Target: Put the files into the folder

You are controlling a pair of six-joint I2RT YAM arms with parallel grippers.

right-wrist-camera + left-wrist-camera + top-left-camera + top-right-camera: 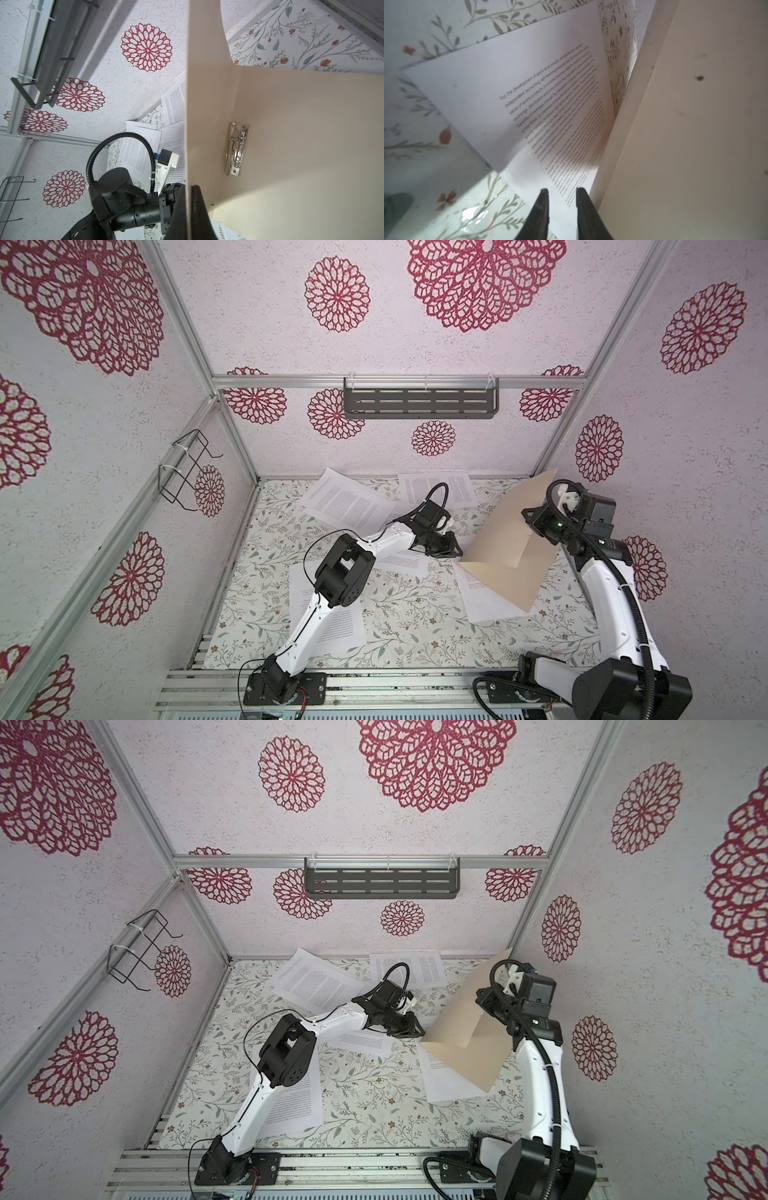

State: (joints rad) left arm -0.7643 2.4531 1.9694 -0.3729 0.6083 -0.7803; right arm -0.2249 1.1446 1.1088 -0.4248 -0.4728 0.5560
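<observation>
While pinching the free edge of the folder cover with the right gripper, jaws closed tight on the card, props that cover steeply up over the right half of the tabletop. Lower cover flat, partly over one of the files, with the metal clip bared on the inside. Judged a way of holding the mouth open so a page can slide in.

Left gripper held low, just beside the folder's corner at the end of its fold, over a bowed sheet that rises against the card. Jaws a narrow gap apart with white paper showing between them. Not clamped on the page, and cannot tell whether either finger touches it. Probably lined up to nip that edge and feed it inward.

Other printed pages loose: back-left sheet, back-middle sheet, sheet under the left arm. None seen inside the folder.

Surface covered in a pale print of leafy sprigs and small red flowers. White textured walls with red rosettes, aluminium framing, a dark slotted shelf on the back wall, a wire rack on the left one.
</observation>
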